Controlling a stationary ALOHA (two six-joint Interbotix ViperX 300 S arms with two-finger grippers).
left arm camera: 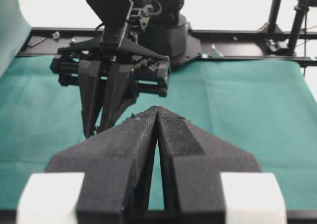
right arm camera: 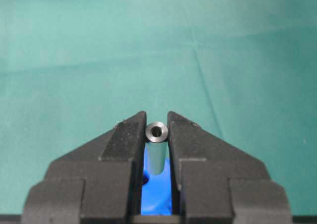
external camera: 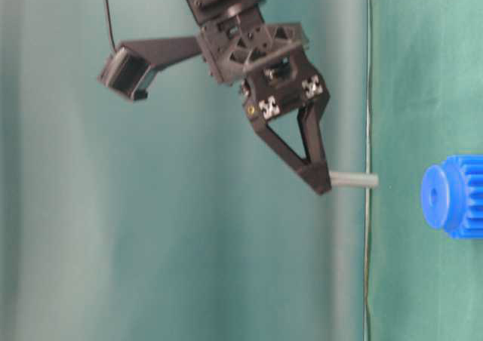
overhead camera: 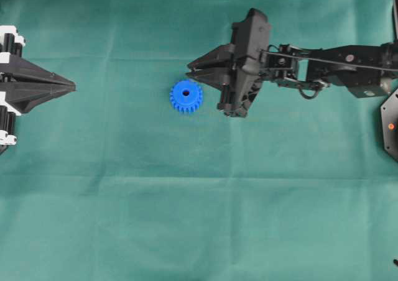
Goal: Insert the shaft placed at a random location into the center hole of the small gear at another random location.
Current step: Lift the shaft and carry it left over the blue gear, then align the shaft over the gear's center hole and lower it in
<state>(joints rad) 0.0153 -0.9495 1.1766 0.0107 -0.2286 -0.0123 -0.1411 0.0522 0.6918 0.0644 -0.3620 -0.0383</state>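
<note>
The small gear point(overhead camera: 186, 96) lies flat on the green cloth, bright blue and toothed, its center hole point(overhead camera: 186, 94) facing up. My right gripper point(overhead camera: 190, 67) hovers just beside and above it, shut on the shaft point(right arm camera: 157, 133). The shaft point(external camera: 353, 179) is a short grey pin that sticks out of the fingertips toward the gear point(external camera: 453, 196), with a gap between them. In the right wrist view the gear's blue point(right arm camera: 159, 196) shows between the jaws behind the shaft. My left gripper point(overhead camera: 73, 87) rests at the far left, shut and empty, with its tips point(left arm camera: 157, 109) touching.
Green cloth point(overhead camera: 199, 206) covers the whole table. The right arm point(overhead camera: 336, 63) reaches in from the right edge. A black base point(overhead camera: 390, 125) with an orange dot sits at the far right. A black frame rail point(left arm camera: 247, 33) runs along the table's far side.
</note>
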